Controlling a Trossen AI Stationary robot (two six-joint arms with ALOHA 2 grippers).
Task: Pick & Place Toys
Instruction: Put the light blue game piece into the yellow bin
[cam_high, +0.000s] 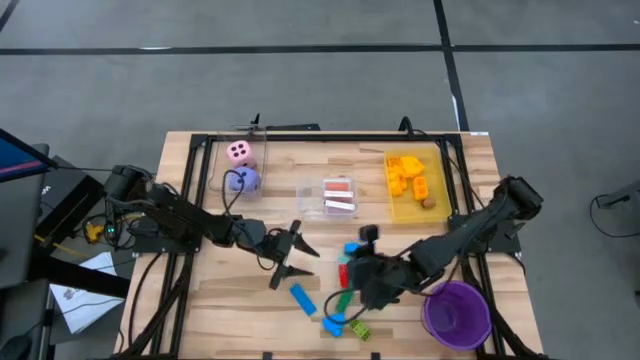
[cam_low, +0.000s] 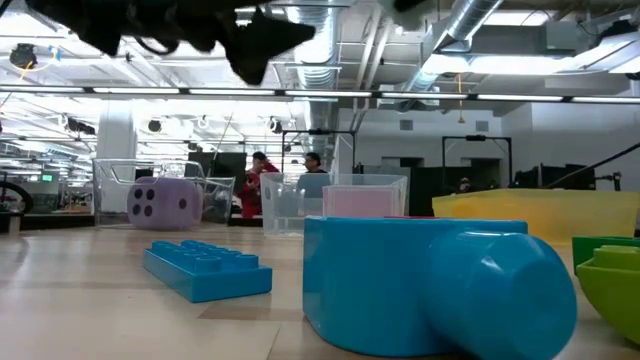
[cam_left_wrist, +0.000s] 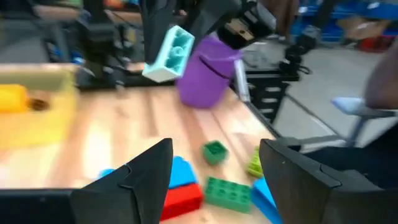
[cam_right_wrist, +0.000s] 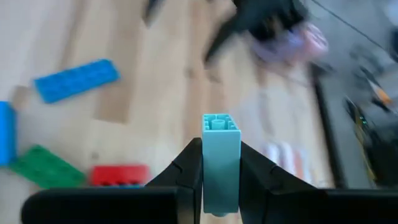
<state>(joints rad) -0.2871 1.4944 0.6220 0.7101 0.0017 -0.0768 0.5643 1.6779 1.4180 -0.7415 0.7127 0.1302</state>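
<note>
Here the right pincer (cam_right_wrist: 221, 163) is clamped on a light-blue brick (cam_right_wrist: 221, 155), lifted above the table (cam_high: 250, 295); only the wrist views show this. Left pincer (cam_high: 292, 255) hovers open beside the blue brick (cam_high: 302, 298).

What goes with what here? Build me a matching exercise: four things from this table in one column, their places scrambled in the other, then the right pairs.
Things:
1. light blue brick
2. pink die
3. long blue brick
4. purple cup

Places:
A. lying flat on the bare table
B. standing upright near the table's right edge
C. clamped in the right tool, off the table
D. inside a clear bin

Pairs: 1-C, 2-D, 3-A, 4-B
</note>
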